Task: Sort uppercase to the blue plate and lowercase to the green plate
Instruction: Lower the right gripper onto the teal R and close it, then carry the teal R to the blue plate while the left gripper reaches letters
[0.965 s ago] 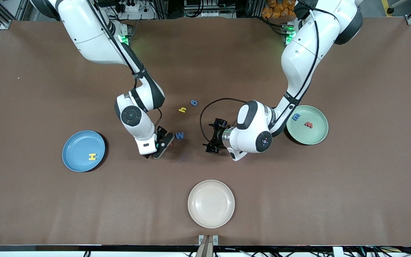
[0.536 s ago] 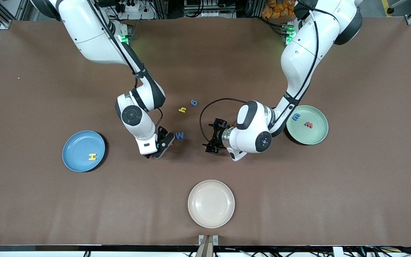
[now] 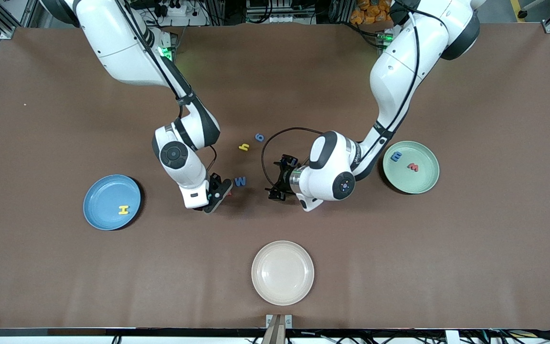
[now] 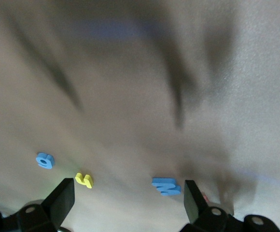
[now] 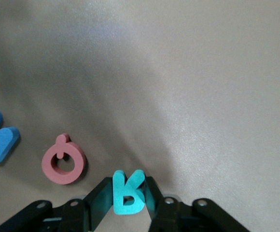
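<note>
At the right arm's end of the table the blue plate (image 3: 111,201) holds the yellow H (image 3: 123,209). Beside it toward the middle, the right gripper (image 3: 213,197) has just closed on the teal R (image 5: 127,192), which sits low between its fingers, near the red Q (image 5: 63,165) and blue W (image 3: 240,181); that capital now looks ready to go to the blue plate. The left gripper (image 3: 280,184), jaws wide and empty, has drifted slightly toward the yellow h (image 3: 243,147) and blue g (image 3: 259,137), with the green plate (image 3: 428,179) at the left arm's end.
</note>
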{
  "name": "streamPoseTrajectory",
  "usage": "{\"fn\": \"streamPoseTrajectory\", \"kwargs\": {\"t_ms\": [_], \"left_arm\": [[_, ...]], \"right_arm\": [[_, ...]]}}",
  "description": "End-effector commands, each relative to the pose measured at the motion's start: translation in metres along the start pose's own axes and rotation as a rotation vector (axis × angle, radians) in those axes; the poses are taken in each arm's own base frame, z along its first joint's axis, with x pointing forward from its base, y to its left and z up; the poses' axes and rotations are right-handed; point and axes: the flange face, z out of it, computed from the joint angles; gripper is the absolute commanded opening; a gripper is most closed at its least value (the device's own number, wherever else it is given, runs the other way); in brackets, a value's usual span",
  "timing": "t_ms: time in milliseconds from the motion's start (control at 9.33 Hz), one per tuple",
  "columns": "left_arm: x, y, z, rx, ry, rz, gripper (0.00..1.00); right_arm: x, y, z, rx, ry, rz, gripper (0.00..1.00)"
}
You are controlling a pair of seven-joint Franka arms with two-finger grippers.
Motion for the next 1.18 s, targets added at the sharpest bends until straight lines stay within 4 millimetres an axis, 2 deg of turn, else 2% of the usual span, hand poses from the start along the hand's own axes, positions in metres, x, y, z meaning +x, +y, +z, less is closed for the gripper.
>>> {"fn": "streamPoseTrajectory", "kwargs": {"t_ms": [0,107,322,536,643,750,858,965,1072], "left_arm": [[-0.006,0.004,0.001,-0.013,-0.026,-0.023,1.00],[-0.011,0.002,0.005,-0.006,-0.028,-0.038,1.00],[-0.031,-0.010,0.023,0.021,-0.020,-0.081,1.00],[-0.053,-0.024,0.033,0.061,-0.007,-0.034,1.00],[-0.065,-0.034,0.045,0.084,0.034,0.025,1.00],[-0.071,-0.049,0.058,0.123,0.061,0.065,1.00],[-0.071,-0.058,0.062,0.147,0.068,0.082,0.95],[-0.074,-0.072,0.066,0.197,0.075,0.132,0.88],[-0.078,-0.080,0.069,0.215,0.078,0.150,0.87]], "right_arm": [[-0.004,0.007,-0.002,0.001,0.003,0.027,0.00],[-0.008,0.021,-0.014,-0.010,0.016,0.051,0.00],[-0.038,0.071,-0.033,-0.021,0.016,0.138,0.00],[-0.082,0.129,-0.057,-0.042,0.000,0.244,0.00],[-0.103,0.149,-0.073,-0.043,-0.013,0.283,0.00],[-0.124,0.167,-0.089,-0.033,-0.040,0.324,0.00],[-0.145,0.179,-0.101,-0.017,-0.073,0.363,0.00],[-0.163,0.190,-0.108,-0.010,-0.098,0.395,0.00],[-0.183,0.201,-0.110,-0.002,-0.131,0.422,0.00]]}}
